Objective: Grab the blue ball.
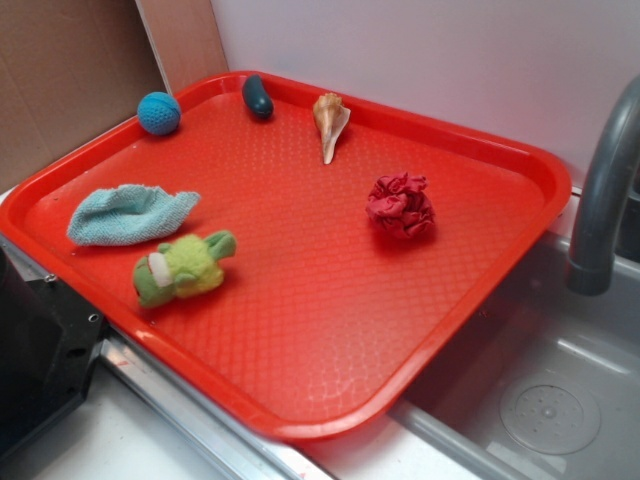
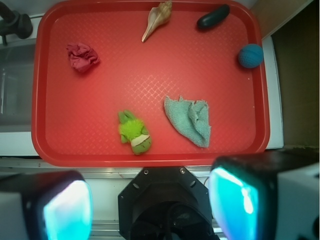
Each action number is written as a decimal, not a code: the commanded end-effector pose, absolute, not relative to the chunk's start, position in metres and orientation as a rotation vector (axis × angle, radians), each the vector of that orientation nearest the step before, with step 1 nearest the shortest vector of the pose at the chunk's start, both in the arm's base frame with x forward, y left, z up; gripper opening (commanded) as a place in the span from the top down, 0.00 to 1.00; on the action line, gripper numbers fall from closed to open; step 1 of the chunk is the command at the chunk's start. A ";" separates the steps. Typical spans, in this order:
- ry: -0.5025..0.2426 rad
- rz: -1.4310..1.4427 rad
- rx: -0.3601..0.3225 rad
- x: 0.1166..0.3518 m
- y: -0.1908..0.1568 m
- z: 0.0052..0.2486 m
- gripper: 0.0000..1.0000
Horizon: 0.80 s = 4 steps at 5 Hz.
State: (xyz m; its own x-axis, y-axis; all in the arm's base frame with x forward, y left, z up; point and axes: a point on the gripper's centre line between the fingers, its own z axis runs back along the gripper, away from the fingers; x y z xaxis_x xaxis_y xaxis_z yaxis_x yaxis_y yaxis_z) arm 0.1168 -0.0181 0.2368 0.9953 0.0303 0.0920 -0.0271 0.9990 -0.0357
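Note:
The blue ball [image 1: 159, 113] is a small teal knitted ball. It sits at the far left corner of the red tray [image 1: 300, 320], against the rim. In the wrist view the ball [image 2: 250, 55] lies at the upper right of the tray [image 2: 125, 80]. My gripper [image 2: 152, 200] hangs high above the robot base, short of the tray's near edge and far from the ball. Its two fingers [image 2: 67, 207] stand wide apart with nothing between them. The gripper does not show in the exterior view.
On the tray lie a dark pickle-shaped thing [image 1: 257, 96] next to the ball, a seashell [image 1: 330, 122], a red scrunchie [image 1: 400, 205], a light-blue cloth [image 1: 125, 214] and a green plush toy [image 1: 182, 268]. A grey faucet [image 1: 605, 190] and sink [image 1: 540, 400] are at the right. The black robot base [image 1: 35, 350] is at the left.

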 end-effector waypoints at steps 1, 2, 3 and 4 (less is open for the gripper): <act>-0.093 0.029 -0.034 0.117 -0.018 0.237 0.00; -0.107 0.275 0.052 0.158 0.031 0.200 0.00; -0.186 0.527 0.033 0.192 0.064 0.178 0.00; -0.286 0.777 0.055 0.209 0.096 0.157 0.00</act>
